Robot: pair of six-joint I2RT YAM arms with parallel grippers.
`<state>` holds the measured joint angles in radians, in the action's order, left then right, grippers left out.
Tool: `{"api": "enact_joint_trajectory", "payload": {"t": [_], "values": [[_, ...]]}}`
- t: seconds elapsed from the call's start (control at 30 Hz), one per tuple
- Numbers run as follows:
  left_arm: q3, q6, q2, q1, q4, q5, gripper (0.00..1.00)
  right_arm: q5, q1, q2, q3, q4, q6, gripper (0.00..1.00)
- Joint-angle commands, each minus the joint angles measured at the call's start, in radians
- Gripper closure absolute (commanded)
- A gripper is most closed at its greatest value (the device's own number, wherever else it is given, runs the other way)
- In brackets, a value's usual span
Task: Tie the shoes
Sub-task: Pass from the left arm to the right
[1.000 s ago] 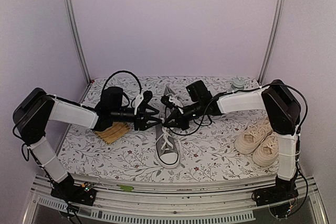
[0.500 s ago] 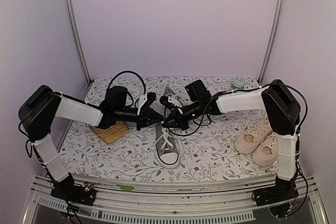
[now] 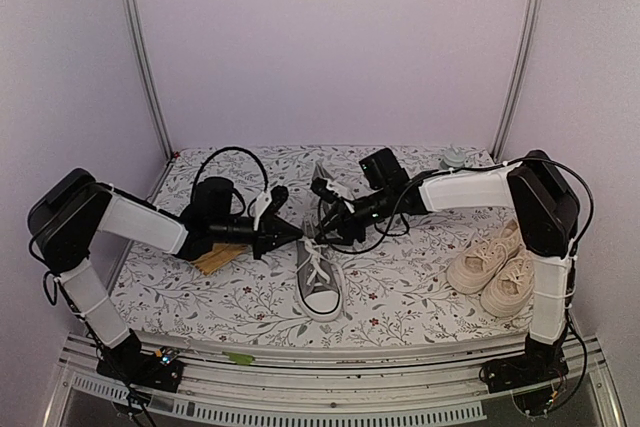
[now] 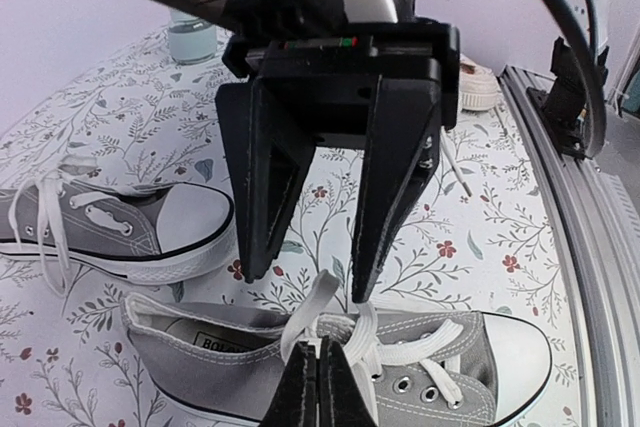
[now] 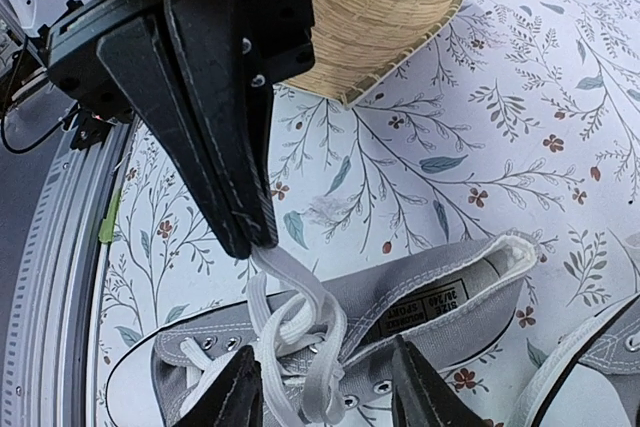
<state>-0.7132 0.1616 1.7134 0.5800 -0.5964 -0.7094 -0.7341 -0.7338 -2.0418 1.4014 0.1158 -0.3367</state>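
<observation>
Right now, seen from above, the left gripper and the right gripper meet almost tip to tip over the middle of the floral table, just above the ankle opening of the near grey sneaker. That sneaker lies a little toward 6 o'clock from the table's middle, with its white toe cap pointing to 6 o'clock. The second grey sneaker lies at 12 o'clock of it, partly hidden by the right gripper. The cream pair sits side by side at 4 o'clock, close to the right arm and well apart from both grippers. A woven tray lies at 9 o'clock under the left arm, and a small pale container stands at 1 o'clock near the back edge.

In the left wrist view the left gripper's fingers are pressed together on a strand of the white lace, which rises from the near sneaker's eyelets. The right wrist view shows the same pinch, the strand running up from a loose tangle over the tongue. The right gripper's fingers stand apart on either side of that tangle and clamp nothing; whether they touch the lace I cannot tell
</observation>
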Motion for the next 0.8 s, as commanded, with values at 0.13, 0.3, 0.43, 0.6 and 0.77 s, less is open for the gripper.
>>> {"api": "enact_joint_trajectory", "payload": {"t": [0.13,0.3,0.43,0.6,0.77], "values": [[0.040,-0.044,-0.026,-0.007,-0.107,0.021,1.00,-0.037,0.003,-0.042,0.027,0.043,0.020,0.59],[0.046,-0.058,-0.025,-0.006,-0.119,0.016,1.00,-0.023,0.003,-0.052,0.035,0.051,0.019,0.74],[0.066,-0.052,-0.038,-0.006,-0.127,0.024,1.00,-0.009,0.004,-0.055,0.042,0.058,0.019,0.91],[0.071,-0.028,-0.038,-0.007,-0.102,0.061,1.00,-0.008,0.003,-0.027,0.043,0.070,0.004,0.99],[0.073,0.094,-0.076,0.000,-0.021,0.218,0.72,-0.014,-0.002,-0.015,0.044,0.084,-0.018,0.99]]}}
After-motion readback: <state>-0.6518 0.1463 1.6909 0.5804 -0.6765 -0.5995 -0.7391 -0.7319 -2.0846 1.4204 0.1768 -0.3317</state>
